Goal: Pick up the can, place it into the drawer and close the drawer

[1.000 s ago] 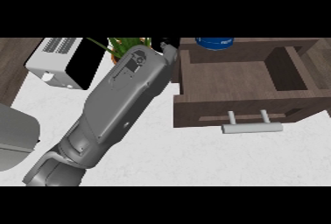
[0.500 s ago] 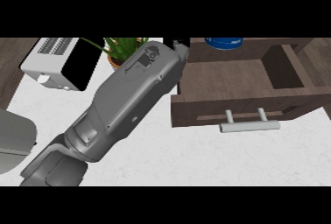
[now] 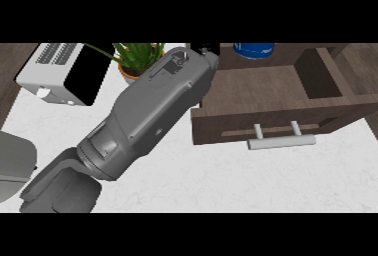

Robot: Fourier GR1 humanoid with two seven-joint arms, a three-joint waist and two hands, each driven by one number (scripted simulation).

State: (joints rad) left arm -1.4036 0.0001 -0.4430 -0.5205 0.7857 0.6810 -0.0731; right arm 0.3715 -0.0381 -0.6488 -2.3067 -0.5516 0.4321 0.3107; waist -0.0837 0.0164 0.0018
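A blue can (image 3: pixel 253 48) shows at the far end of the open brown drawer (image 3: pixel 258 117), cut off by the view's top edge. My left forearm (image 3: pixel 148 115) stretches from the lower left up to the drawer's left wall. Only a black sliver of my left hand (image 3: pixel 206 48) shows at the top, just left of the can and apart from it. The rest of that hand is hidden. The drawer's inside is bare wood, and its pale bar handle (image 3: pixel 281 142) faces me. My right hand is out of view.
A white and black toaster (image 3: pixel 63 74) stands at the back left. A potted green plant (image 3: pixel 137 56) sits beside my forearm. A grey rounded object (image 3: pixel 11 165) lies at the left edge. White counter (image 3: pixel 258 185) lies in front of the drawer.
My left forearm has swung to the right and farther away, its wrist end now at the drawer's left wall. The can has shifted slightly right, and the drawer has stayed put.
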